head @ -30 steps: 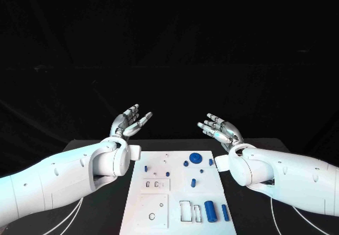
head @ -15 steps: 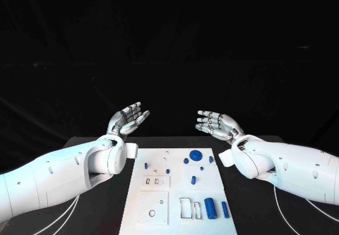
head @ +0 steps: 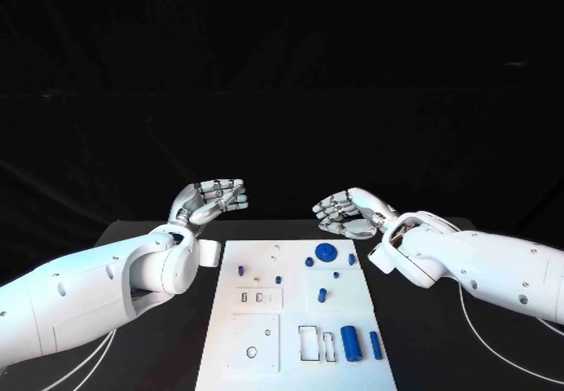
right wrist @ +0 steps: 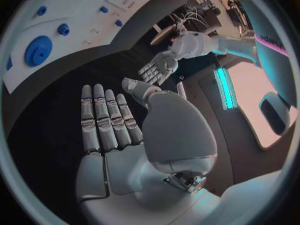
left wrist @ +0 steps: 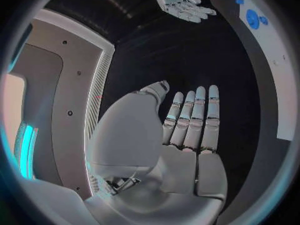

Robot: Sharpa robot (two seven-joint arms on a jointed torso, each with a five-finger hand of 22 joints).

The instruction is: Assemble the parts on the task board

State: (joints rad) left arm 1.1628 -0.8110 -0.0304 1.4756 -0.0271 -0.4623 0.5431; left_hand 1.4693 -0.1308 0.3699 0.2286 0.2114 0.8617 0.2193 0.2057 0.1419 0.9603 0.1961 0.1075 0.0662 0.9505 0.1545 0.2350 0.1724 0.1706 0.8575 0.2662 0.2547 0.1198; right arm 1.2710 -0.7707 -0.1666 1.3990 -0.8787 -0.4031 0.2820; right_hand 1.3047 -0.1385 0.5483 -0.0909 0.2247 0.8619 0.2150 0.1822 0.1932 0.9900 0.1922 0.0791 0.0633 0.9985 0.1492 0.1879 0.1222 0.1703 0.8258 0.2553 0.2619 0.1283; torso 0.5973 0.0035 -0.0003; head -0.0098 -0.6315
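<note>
Nearest to us on the white task board [head: 229,371] lie the loose parts: a thick blue cylinder [head: 349,342] and a thinner blue pin [head: 375,344] side by side. Just beside them are two empty rectangular slots [head: 315,344], with a square plate with a round hole [head: 253,352] further along that end. Towards the middle a small blue peg [head: 322,295] stands alone, and at the far end sits a round blue disc [head: 327,252] with smaller blue pieces near it. Beyond the board's far edge both hands hang raised above the black table [head: 435,326], well apart from every part, and both are empty. From the head camera the left hand [head: 212,198] and right hand [head: 348,213] look curled inward. Both wrist cameras show the fingers straight and lying side by side, so we cannot tell which posture holds. We judge that no part is seated yet and the step in hand is the first reach. To do it well, we would spread the fingers before descending, come straight down over the thick cylinder, and pinch it across its round sides. That way it cannot roll into the pin.
</note>
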